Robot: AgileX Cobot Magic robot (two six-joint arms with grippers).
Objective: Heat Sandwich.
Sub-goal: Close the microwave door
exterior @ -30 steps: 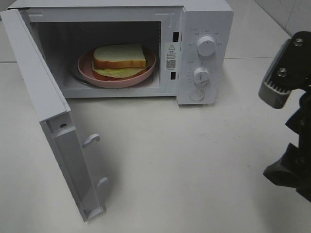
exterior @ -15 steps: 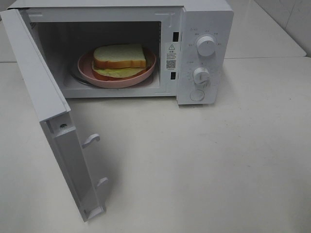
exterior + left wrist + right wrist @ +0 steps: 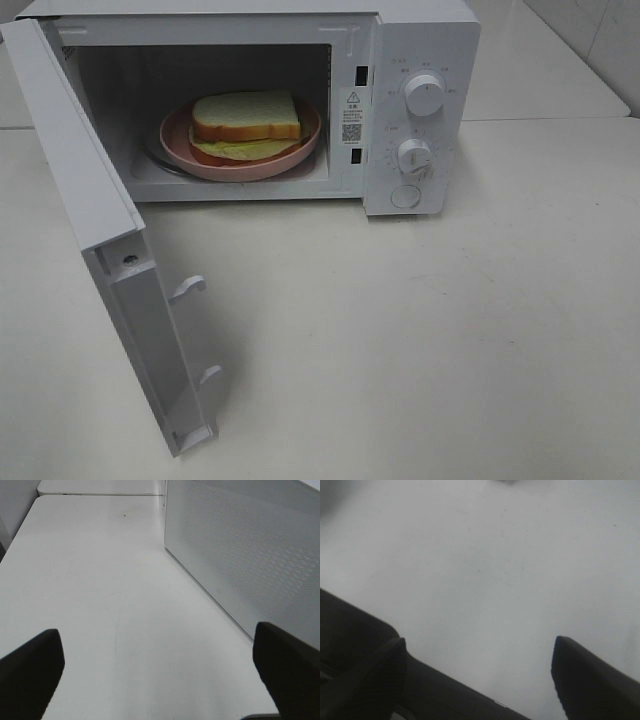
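Plainly, neither tool shows in the high view, only in the wrist views. The left tool [image 3: 157,672] stands wide and empty over the counter [image 3: 400,330], just beside the perforated outer face of the microwave door [image 3: 240,545]. The right tool [image 3: 479,645] is likewise spread over bare counter and holds nothing. The door is swung fully out, its 2 latch hooks [image 3: 188,288] showing on the free edge. Beyond it, the sandwich [image 3: 245,118] lies on the pink plate [image 3: 240,168] inside the microwave [image 3: 420,40], so shutting the door looks like the step in hand. I would press the left tool against the door's outer face near the free edge and swing steadily until the hooks seat, without shoving the oven. A sticker [image 3: 351,113] on the frame carries a warning triangle and a QR code, its text too small to read. The marks around the 2 knobs [image 3: 425,94] are also illegible, and no brand is visible.
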